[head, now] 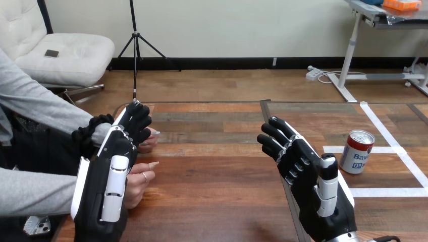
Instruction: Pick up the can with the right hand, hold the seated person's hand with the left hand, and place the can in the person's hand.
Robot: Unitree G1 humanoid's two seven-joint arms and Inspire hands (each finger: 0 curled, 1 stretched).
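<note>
Can [357, 151]: stood upright toward the right of the wooden table [212, 201], top rim up, between white tape lines [383, 191] and touched by nothing. Took up most of the lower view otherwise with bare planks. Left hand [113, 171] rose at the view's left, thumb side to the camera, fingers straight or loosely relaxed and curled round nothing visible. Overlapped the person's hands [140, 182] there, and could not tell touching from merely in front. Right hand [303, 169] hovered released and empty, fingers loosely spread, near the can on its left side but apart from it. Judged the can light, smooth and rather slippery, with a thin wall likely to dent under a hard squeeze. Could not tell full from empty, nor opened from sealed. Best taken round the middle of the side wall, thumb opposite the fingers, with moderate pressure and kept upright in case of contents.
</note>
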